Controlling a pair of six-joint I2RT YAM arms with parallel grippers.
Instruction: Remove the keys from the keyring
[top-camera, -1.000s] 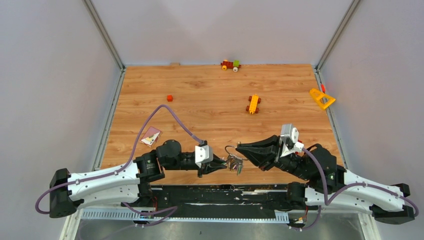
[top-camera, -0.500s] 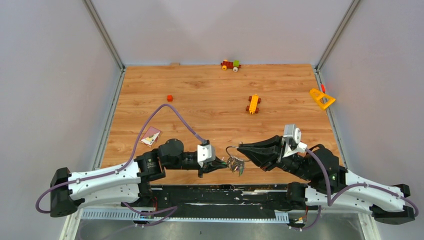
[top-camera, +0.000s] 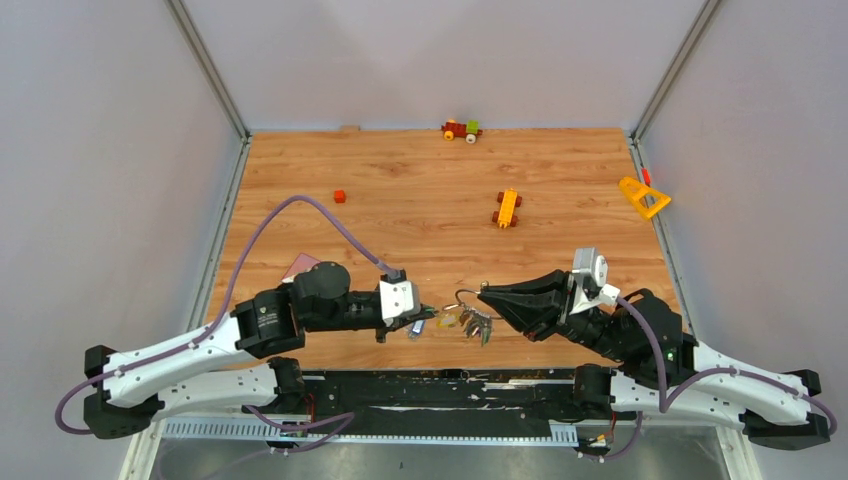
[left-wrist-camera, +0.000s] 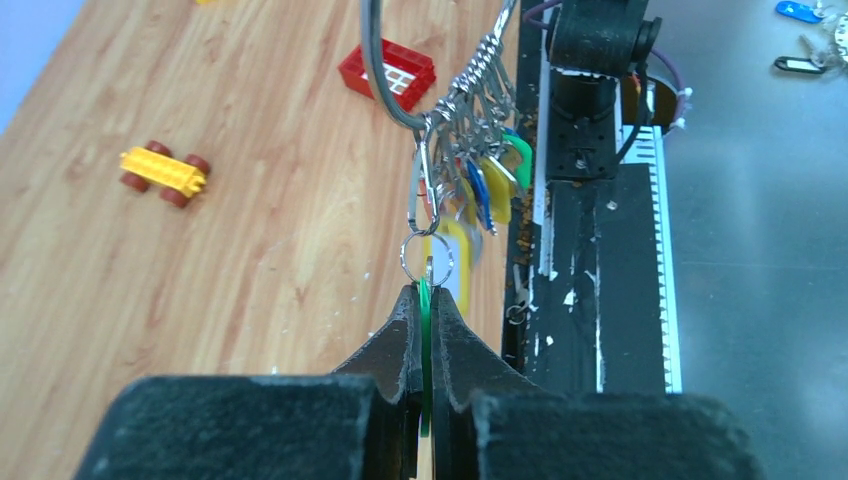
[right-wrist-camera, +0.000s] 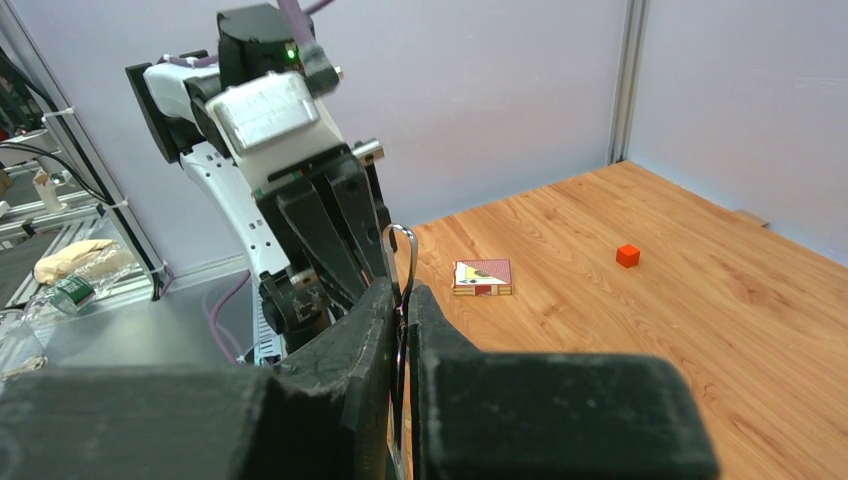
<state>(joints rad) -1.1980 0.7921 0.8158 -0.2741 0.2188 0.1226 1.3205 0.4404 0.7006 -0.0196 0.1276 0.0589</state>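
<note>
Both sets of jaws are pressed together on something. My left jaws pinch the flat edge of a green-tagged key (left-wrist-camera: 425, 335), and my right jaws grip the wire of the keyring (right-wrist-camera: 399, 228). The keyring hangs between the two arms over the near edge of the table (top-camera: 420, 190), about midway across. From the left wrist I see that the green-tagged key is on a small ring (left-wrist-camera: 406, 258), which joins a silver clip running up to the keyring. The rest of the keys (left-wrist-camera: 487, 185) dangle just beside it in a tight bunch with blue, yellow and green tags. A yellow toy car (top-camera: 507, 207) sits well apart, farther out on the table. Since a second ago my left jaws have gone from partly spread to shut, and the left arm has drawn back to its own side. That has pulled the green-tagged key out from the bunch.
</note>
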